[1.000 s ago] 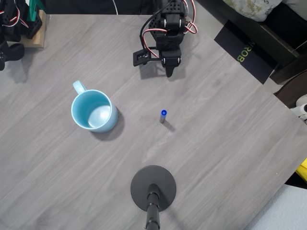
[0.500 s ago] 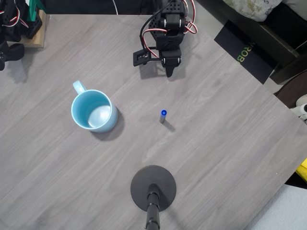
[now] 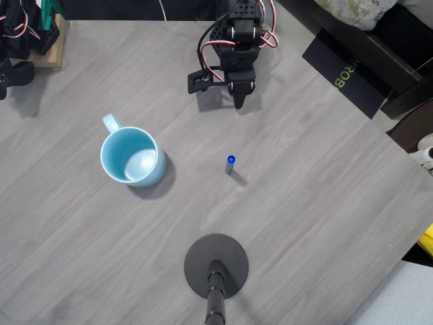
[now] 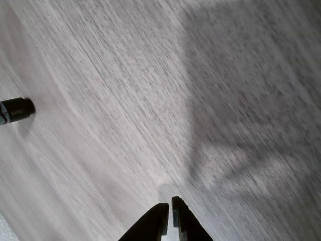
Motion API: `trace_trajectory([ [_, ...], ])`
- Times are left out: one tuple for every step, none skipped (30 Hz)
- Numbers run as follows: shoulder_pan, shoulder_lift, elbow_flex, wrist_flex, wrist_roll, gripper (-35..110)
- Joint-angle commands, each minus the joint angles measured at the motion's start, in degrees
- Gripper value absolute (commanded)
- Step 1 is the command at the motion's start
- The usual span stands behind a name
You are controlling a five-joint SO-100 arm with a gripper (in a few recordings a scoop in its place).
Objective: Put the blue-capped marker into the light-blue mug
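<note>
The blue-capped marker (image 3: 231, 163) stands upright near the middle of the grey wood table, seen end-on as a blue dot in the overhead view. In the wrist view its black base (image 4: 15, 110) shows at the left edge. The light-blue mug (image 3: 132, 157) sits upright to the marker's left, handle toward the upper left, nothing inside. My gripper (image 3: 240, 100) hangs at the table's top centre, well above the marker in the picture, fingers pointing down toward it. In the wrist view the gripper (image 4: 168, 207) has its black tips together over bare table, holding nothing.
A black round stand base (image 3: 216, 266) with a pole sits at the bottom centre. A black box (image 3: 342, 71) lies at the upper right table edge. Dark servo parts on a wooden block (image 3: 30, 34) occupy the upper left corner.
</note>
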Motion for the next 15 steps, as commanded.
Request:
trace_trajectory([
  [0.4, 1.5, 0.2, 0.7, 0.0, 0],
  [0.4, 1.5, 0.2, 0.7, 0.0, 0],
  [0.4, 1.5, 0.2, 0.7, 0.0, 0],
  [0.4, 1.5, 0.2, 0.7, 0.0, 0],
  [0.4, 1.5, 0.2, 0.7, 0.0, 0],
  [0.4, 1.5, 0.2, 0.7, 0.0, 0],
  [0.4, 1.5, 0.2, 0.7, 0.0, 0],
  [0.4, 1.5, 0.2, 0.7, 0.0, 0],
  [0.0, 1.5, 0.2, 0.7, -0.3, 0],
  [-1.6, 1.5, 0.2, 0.8, -0.3, 0],
  [-4.0, 1.6, 0.2, 1.0, -0.3, 0],
  [-6.2, 1.6, 0.2, 1.0, -0.6, 0],
  [-7.0, 1.6, 0.2, 1.0, -0.6, 0],
  [-7.9, 1.6, 0.2, 0.9, -0.6, 0],
  [-9.0, 1.6, 0.2, 0.8, -0.6, 0],
])
